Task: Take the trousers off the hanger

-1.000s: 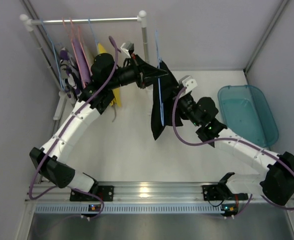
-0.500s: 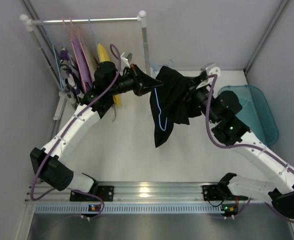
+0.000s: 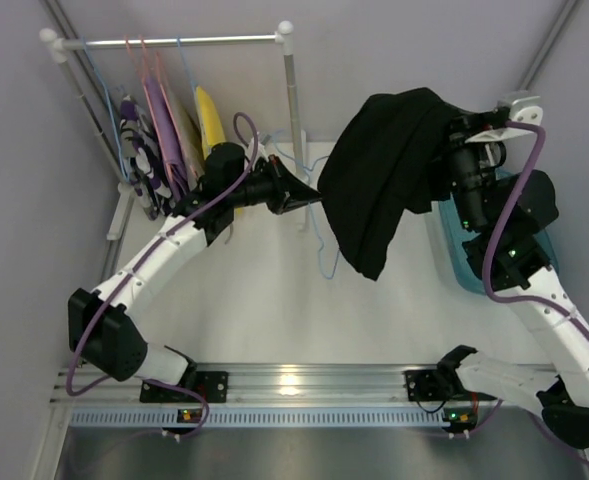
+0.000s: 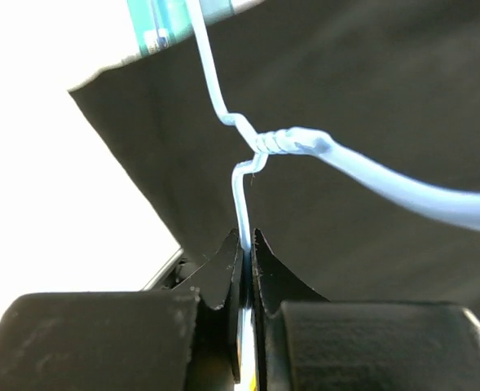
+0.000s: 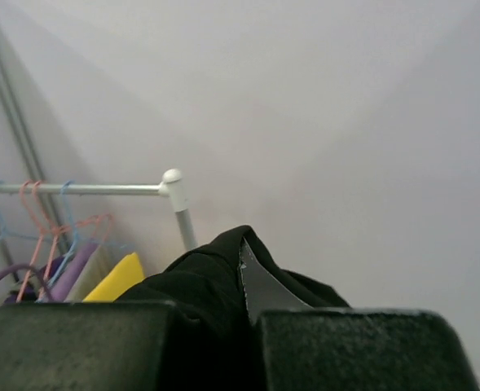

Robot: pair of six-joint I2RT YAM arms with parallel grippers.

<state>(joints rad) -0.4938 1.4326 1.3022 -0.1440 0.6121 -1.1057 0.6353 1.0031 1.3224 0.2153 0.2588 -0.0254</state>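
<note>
Top external view: the trousers (image 3: 384,170) hang bunched in the clamped right tool (image 5: 244,281), high and right of the hanger (image 4: 280,142), seemingly clear of its wire, whose neck the left tool (image 4: 246,244) pinches.

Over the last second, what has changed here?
The right gripper, shut on the trousers, swung them up and to the right, off the hanger, which now looks bare. The left gripper stayed shut on the hanger's neck, moving down. The rack and its clothes stayed put.
</note>
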